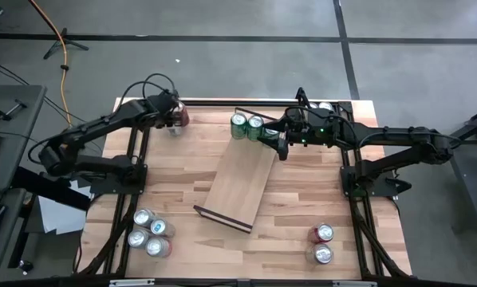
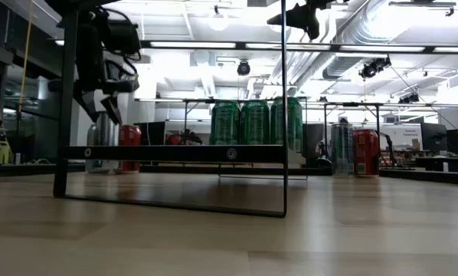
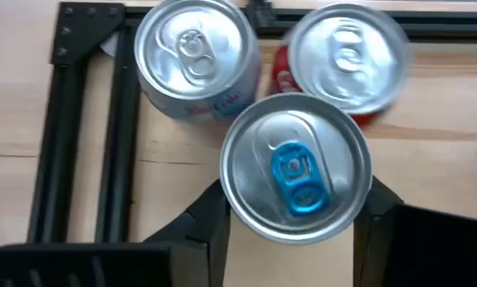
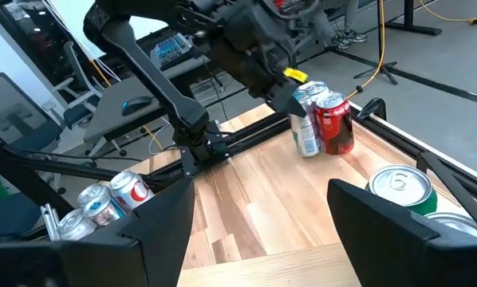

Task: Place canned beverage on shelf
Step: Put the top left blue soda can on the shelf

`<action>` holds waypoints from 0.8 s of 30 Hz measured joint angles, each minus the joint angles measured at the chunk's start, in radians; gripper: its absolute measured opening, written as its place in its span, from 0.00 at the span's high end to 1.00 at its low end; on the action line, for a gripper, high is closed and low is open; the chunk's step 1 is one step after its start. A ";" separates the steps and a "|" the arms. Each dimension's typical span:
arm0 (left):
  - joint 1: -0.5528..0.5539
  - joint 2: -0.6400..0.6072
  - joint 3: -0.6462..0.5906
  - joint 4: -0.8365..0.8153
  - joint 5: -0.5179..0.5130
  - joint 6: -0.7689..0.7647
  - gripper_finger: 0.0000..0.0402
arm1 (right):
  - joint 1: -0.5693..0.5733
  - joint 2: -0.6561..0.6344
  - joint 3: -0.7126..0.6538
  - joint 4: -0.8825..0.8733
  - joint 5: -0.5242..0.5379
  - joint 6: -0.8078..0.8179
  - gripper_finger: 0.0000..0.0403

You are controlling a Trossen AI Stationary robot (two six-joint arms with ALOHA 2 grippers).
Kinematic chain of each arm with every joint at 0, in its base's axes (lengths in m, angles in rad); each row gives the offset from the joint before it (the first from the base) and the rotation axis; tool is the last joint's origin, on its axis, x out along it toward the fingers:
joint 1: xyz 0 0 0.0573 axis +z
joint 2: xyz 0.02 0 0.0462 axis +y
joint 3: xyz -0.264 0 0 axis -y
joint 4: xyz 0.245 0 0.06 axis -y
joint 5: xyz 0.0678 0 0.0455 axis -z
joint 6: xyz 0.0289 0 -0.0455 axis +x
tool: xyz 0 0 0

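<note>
Cans stand in clusters around a light-wood shelf lying slantwise across the middle of the plank table, as seen from above. Nearest the front edge, four silver-topped cans sit at the left corner and two red cans at the right. The shelf's near end shows its dark metal rail; at its far end three green cans stand in a row on the board. The right gripper hovers just beside them over the shelf's far right corner, its fingers spread wide with nothing between them. Farther back, at the table's far left corner, the left gripper has its two fingers pressed against the sides of a silver can with a blue pull tab. In the left wrist view, a white can and a red can stand close behind it, next to the black frame rails.
</note>
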 joint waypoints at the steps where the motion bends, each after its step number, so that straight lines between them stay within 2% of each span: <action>1: -0.005 -0.024 0.000 -0.006 0.013 0.007 0.78 | 0.000 0.000 0.000 0.000 0.000 0.000 0.32; 4: -0.027 -0.101 0.010 -0.040 0.056 0.006 0.85 | 0.000 0.000 0.000 0.000 0.000 0.000 0.32; 8: -0.082 -0.197 0.057 -0.089 0.127 0.067 0.86 | 0.000 0.000 0.000 0.000 0.000 0.000 0.32; 11: -0.141 -0.238 0.098 -0.106 0.140 0.076 0.86 | 0.000 0.000 0.000 0.000 0.000 0.000 0.32; 18: -0.252 -0.236 0.167 -0.089 0.097 0.132 0.87 | 0.000 0.000 0.000 0.000 0.000 0.002 0.32; 24: -0.339 -0.205 0.170 0.056 0.143 0.373 0.87 | 0.000 0.000 0.000 0.000 0.001 0.019 0.32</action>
